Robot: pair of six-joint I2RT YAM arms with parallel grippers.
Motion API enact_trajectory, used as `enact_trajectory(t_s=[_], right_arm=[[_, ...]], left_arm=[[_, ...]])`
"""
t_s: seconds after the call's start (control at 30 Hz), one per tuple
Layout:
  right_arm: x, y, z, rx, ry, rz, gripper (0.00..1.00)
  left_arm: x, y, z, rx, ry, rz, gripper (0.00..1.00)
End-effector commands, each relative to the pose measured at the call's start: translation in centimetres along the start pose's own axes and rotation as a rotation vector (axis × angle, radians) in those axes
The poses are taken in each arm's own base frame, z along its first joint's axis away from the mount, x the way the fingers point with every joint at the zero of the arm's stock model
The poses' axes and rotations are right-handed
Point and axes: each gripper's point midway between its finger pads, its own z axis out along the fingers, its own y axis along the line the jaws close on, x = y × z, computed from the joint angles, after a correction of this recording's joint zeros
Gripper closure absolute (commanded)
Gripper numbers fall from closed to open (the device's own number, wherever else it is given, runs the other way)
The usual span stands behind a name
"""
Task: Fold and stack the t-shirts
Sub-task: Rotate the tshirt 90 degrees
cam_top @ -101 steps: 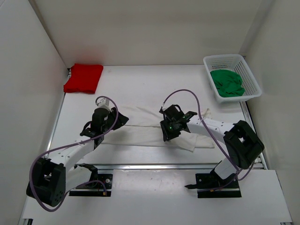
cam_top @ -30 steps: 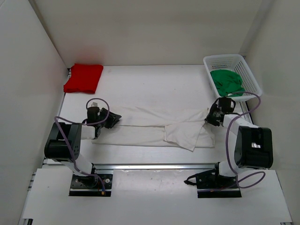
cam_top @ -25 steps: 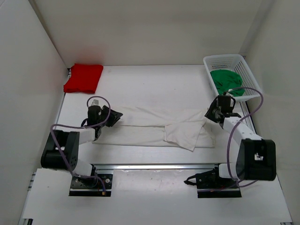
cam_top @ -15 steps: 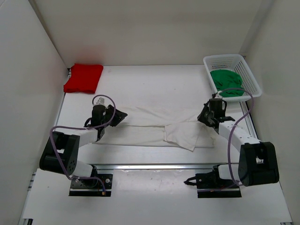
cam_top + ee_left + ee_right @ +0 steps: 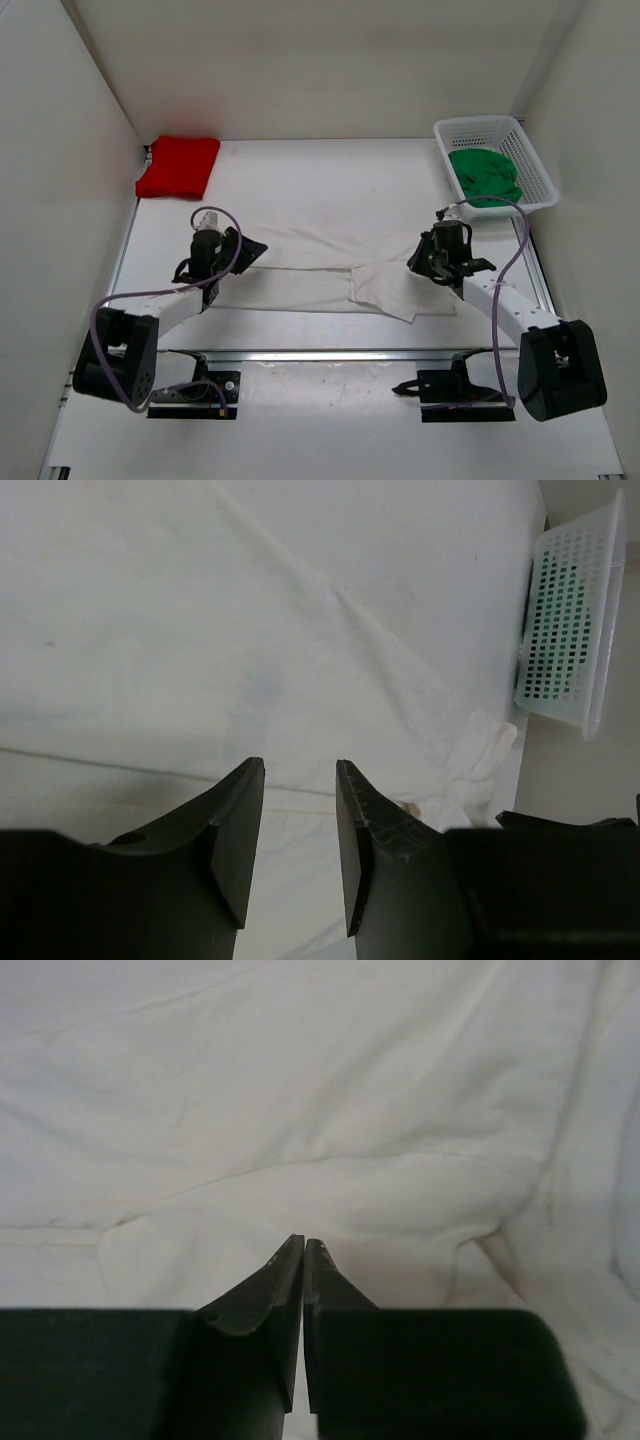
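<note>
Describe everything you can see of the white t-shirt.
The white t-shirt is soft, creased cloth, folded into a long band lying flat across the middle of the table, one flap turned over near its right end. The left fingers stand open above its left end; the right fingers, shut, are at its right end.

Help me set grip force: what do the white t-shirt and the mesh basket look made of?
The white t-shirt looks like soft, matte knit cloth, possibly cotton: it lies limp on the table with creases and folds. The mesh basket looks like rigid white plastic with a smooth finish, judging by its moulded grid of holes and stiff rim.
</note>
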Motion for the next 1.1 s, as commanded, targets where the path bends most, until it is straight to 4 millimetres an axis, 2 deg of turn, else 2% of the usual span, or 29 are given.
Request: enact_trajectory(t_s=[0.0, 0.1, 0.17, 0.23, 0.27, 0.3, 0.33, 0.37, 0.4, 0.43, 0.47, 0.5, 0.53, 0.57, 0.6, 0.67, 0.73, 0.8, 0.83, 0.87, 0.9, 0.93, 0.97, 1.0, 1.03, 1.07], right_arm=[[2.4, 1.7, 0.7, -0.051, 0.07, -0.011, 0.97], [5.3, 2.2, 2.2, -0.06, 0.171, -0.017, 0.99], [5.4, 2.7, 3.8, -0.071, 0.214, -0.02, 1.0], [5.1, 2.6, 5.4, -0.062, 0.244, -0.006, 1.0], [3.8, 3.2, 6.9, -0.078, 0.243, -0.003, 1.0], [4.6, 2.4, 8.4, -0.045, 0.293, 0.013, 1.0], [2.0, 4.2, 9.5, -0.083, 0.26, -0.004, 0.99], [0.1, 5.3, 11.4, -0.103, 0.266, -0.01, 1.0], [1.2, 4.9, 13.3, -0.077, 0.334, -0.003, 1.0], [-3.5, 8.0, 14.8, -0.138, 0.263, -0.041, 1.0], [-6.3, 10.4, 17.2, -0.171, 0.258, -0.059, 1.0], [-3.4, 9.7, 19.8, -0.133, 0.374, -0.075, 1.0], [-7.0, 12.4, 22.6, -0.189, 0.323, -0.09, 1.0], [-12.3, 16.9, 22.2, -0.25, 0.232, -0.135, 1.0], [-14.8, 19.7, 22.8, -0.292, 0.195, -0.165, 0.99], [-17.2, 23.1, 22.5, -0.386, 0.136, -0.182, 1.0], [-17.8, 24.3, 19.6, -0.453, 0.126, -0.161, 1.0], [-20.1, 25.1, 13.8, -0.431, 0.024, -0.249, 1.0], [-20.1, 25.6, 12.3, -0.437, 0.005, -0.279, 0.97], [-20.4, 25.8, 9.6, -0.425, -0.036, -0.319, 0.96], [-20.2, 26.2, 6.5, -0.442, -0.073, -0.338, 0.92], [-21.4, 26.8, 2.4, -0.469, -0.145, -0.343, 0.88], [-18.5, 25.5, 3.3, -0.467, -0.103, -0.328, 0.86], [-16.3, 24.9, 1.8, -0.505, -0.101, -0.296, 0.83], [-13.0, 24.1, 1.2, -0.529, -0.078, -0.268, 0.81], [-11.1, 23.9, 1.0, -0.538, -0.064, -0.257, 0.81]], left_arm=[[-1.8, 0.0, -1.2, -0.037, -0.105, 0.064, 0.54], [-2.4, 1.4, -2.1, -0.004, -0.125, -0.044, 0.54], [-1.8, 1.9, -2.1, -0.011, -0.106, -0.041, 0.54], [-1.3, 0.9, -2.1, 0.009, -0.087, -0.003, 0.54], [-0.8, 0.2, -2.1, 0.022, -0.072, 0.012, 0.54], [-0.6, -0.7, -2.1, 0.037, -0.06, 0.039, 0.54], [-0.3, -1.2, -2.1, 0.049, -0.046, 0.06, 0.54], [-0.4, -1.8, -2.3, 0.058, -0.045, 0.074, 0.54], [-0.3, -2.2, -2.4, 0.062, -0.034, 0.086, 0.53], [0.0, -2.5, -2.6, 0.076, -0.022, 0.089, 0.53], [0.1, -2.9, -2.9, 0.088, 0.0, 0.085, 0.53], [0.0, -2.9, -3.0, 0.084, 0.009, 0.087, 0.53], [0.5, -2.8, -3.2, 0.082, 0.033, 0.085, 0.52], [0.6, -2.7, -3.4, 0.081, 0.038, 0.091, 0.52], [1.0, -2.4, -3.6, 0.075, 0.048, 0.097, 0.51], [1.3, -1.9, -4.0, 0.053, 0.054, 0.129, 0.5], [1.9, -1.5, -4.2, 0.037, 0.07, 0.14, 0.48], [2.7, -1.8, -4.2, 0.044, 0.103, 0.162, 0.48], [2.9, -1.7, -4.2, 0.04, 0.109, 0.181, 0.48], [3.1, -2.0, -4.2, 0.041, 0.114, 0.206, 0.5], [3.0, -2.2, -4.3, 0.039, 0.119, 0.219, 0.51], [3.3, -2.5, -4.4, 0.05, 0.135, 0.237, 0.53], [3.0, -2.8, -4.4, 0.057, 0.126, 0.251, 0.53], [2.8, -2.7, -4.7, 0.044, 0.133, 0.251, 0.54], [2.4, -2.8, -5.0, 0.047, 0.123, 0.258, 0.53], [2.2, -2.7, -5.0, 0.048, 0.124, 0.259, 0.54]])
